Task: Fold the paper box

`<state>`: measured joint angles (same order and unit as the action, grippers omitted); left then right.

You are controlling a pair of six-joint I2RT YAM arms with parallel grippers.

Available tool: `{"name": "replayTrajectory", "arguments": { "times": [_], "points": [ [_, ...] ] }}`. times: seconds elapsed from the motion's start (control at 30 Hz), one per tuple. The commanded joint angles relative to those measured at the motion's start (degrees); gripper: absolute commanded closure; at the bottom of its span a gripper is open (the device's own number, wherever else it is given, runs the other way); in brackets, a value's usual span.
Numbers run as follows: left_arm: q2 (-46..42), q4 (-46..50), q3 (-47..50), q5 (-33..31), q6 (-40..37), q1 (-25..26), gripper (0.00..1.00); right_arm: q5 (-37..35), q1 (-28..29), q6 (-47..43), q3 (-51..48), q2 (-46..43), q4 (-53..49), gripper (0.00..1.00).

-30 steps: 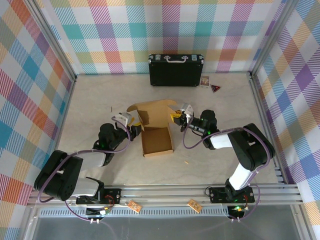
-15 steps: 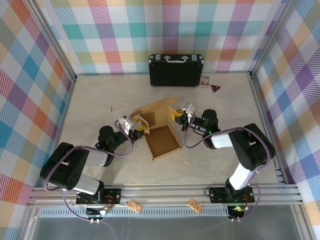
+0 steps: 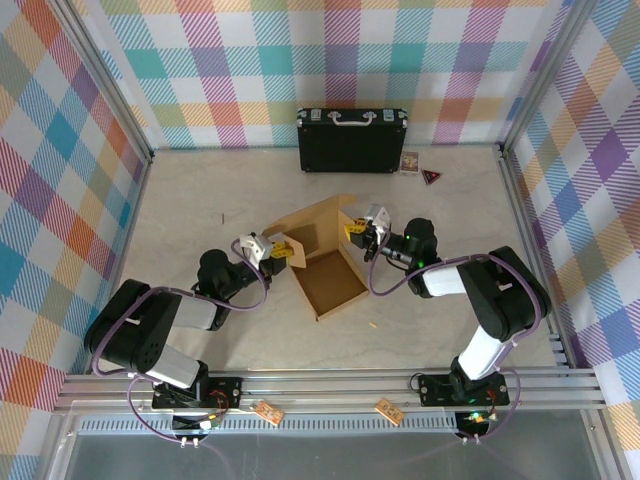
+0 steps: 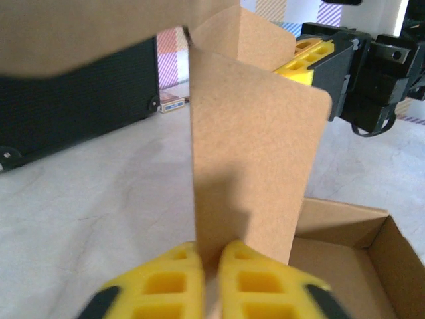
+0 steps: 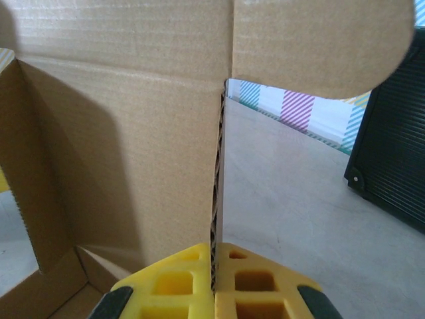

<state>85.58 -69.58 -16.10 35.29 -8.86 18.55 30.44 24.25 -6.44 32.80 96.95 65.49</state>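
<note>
while wrist views crop paper box (image 3: 335, 282), left tool (image 4: 208, 251) and right tool (image 5: 214, 251) each clamp 1 flap.

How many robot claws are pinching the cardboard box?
2. The left gripper pinches an upright flap at the left of the paper box; the right gripper pinches an upright wall at its right.
</note>
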Motion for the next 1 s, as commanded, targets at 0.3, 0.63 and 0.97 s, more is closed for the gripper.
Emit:
{"name": "replayTrajectory", "arguments": {
  "times": [0.3, 0.63, 0.97],
  "points": [
    [-0.3, -0.8, -3.6, -0.3, -1.7, 0.0, 1.00, 10.6, 2.7, 0.4, 1.0, 0.7, -1.3, 1.00],
    [-0.7, 3.5, -5.3, 1.6, -1.5, 0.1, 0.80, 11.0, 2.7, 0.4, 1.4, 0.9, -1.7, 1.00],
    [1.6, -1.1, -5.7, 0.4, -0.7, 0.1, 0.59, 11.9, 2.7, 1.3, 1.4, 1.1, -1.7, 1.00]
  ]
}}
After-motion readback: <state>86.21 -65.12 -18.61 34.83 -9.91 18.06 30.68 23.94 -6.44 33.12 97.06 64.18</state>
